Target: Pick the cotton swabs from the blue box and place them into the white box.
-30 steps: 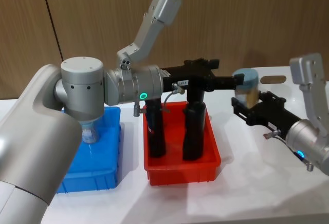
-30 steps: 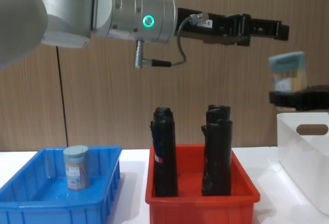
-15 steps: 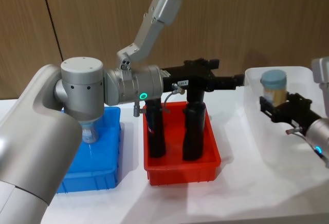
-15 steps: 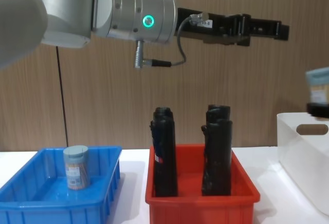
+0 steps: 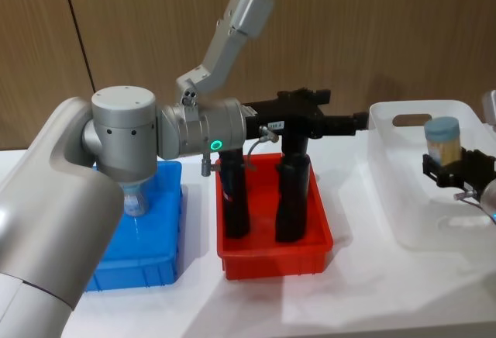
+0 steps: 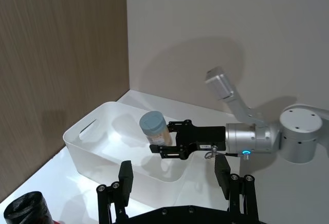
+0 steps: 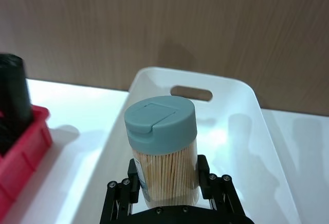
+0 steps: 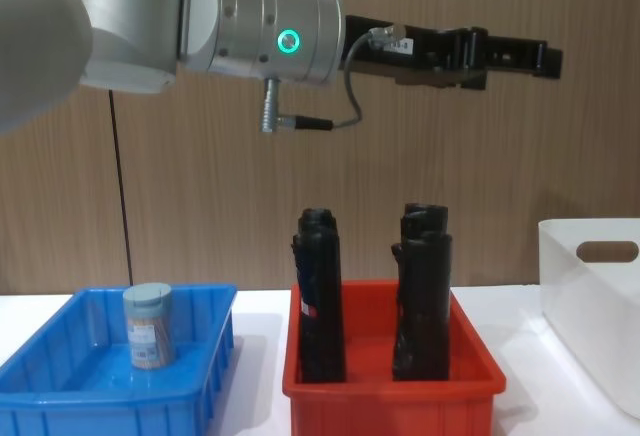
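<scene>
**Jaws clamped on a swab jar, carried across over the white box**

The jaws of the right gripper (image 5: 448, 169) were pressed against the lower body of one jar of cotton swabs (image 5: 442, 140), holding it upright with its pale blue-grey lid on top. The jar hung over the inside of the white box (image 5: 387, 169), towards the box's right side. One second earlier the same jar had been held at the box's left wall. Half a second earlier it had been just inside the box's left wall. It had thus travelled rightwards across the opening. Whether its base had dipped below the rim could not be told.

The left gripper (image 8: 545, 59) hung high over the red bin, reaching to the right. Its jaws were spread and held nothing, and the arm had not shifted from the earlier frames.

A second jar (image 8: 148, 326) stood upright in the blue box (image 8: 60, 396), near its back wall, where it had been a second before. The two tall black cylinders (image 8: 320, 296) stood upright in the red bin, unmoved.
</scene>
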Motion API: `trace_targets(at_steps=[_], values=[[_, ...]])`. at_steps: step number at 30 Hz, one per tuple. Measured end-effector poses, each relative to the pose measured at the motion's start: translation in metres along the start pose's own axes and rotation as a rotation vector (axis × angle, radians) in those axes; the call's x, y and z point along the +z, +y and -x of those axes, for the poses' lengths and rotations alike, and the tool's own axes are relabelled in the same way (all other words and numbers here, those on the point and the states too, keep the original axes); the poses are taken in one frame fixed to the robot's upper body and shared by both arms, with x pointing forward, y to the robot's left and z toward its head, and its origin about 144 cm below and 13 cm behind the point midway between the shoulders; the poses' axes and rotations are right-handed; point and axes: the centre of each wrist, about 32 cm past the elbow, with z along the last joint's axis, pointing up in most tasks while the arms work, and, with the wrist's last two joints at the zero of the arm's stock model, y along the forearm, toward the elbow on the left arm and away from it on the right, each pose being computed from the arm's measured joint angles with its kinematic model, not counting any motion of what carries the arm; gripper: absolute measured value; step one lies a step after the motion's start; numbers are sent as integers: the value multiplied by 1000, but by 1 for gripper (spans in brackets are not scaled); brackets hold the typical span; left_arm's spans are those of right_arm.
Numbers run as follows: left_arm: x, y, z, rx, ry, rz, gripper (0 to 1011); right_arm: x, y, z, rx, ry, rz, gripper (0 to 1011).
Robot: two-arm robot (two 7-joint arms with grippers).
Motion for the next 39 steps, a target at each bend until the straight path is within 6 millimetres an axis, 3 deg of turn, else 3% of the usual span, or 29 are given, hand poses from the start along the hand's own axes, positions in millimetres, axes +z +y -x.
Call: trace_targets(at_steps=[14,39], values=[[0,0,0,0,0,0,1004,-10,37,-21,-1,-30,155,647],[0,0,0,0,0,0,1004,-14,54,-30,12,-43,223,647]])
